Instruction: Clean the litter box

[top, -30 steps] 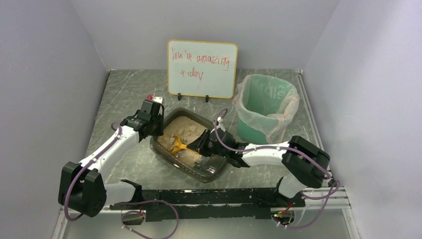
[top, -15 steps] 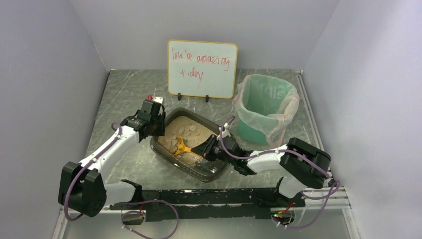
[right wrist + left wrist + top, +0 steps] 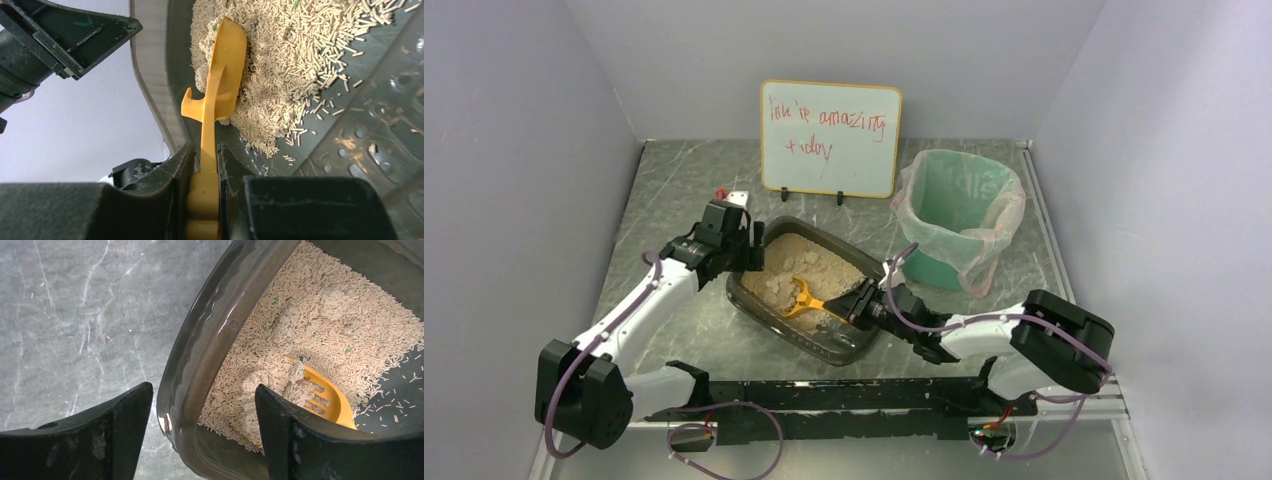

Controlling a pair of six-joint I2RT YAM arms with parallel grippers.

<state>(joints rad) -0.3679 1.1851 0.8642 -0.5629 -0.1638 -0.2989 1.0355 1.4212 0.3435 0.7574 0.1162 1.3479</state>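
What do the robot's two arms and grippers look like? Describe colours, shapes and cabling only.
Both the left arm and right arm have white links between bulky black joint housings, with thin purple cables looping alongside. The left gripper and right gripper have matte black, wedge-shaped fingers.

Top camera high above near edge, looking down on the table (image 3: 674,190), wrist cameras close, all three sharing litter box (image 3: 200,350) and scoop (image 3: 225,55).
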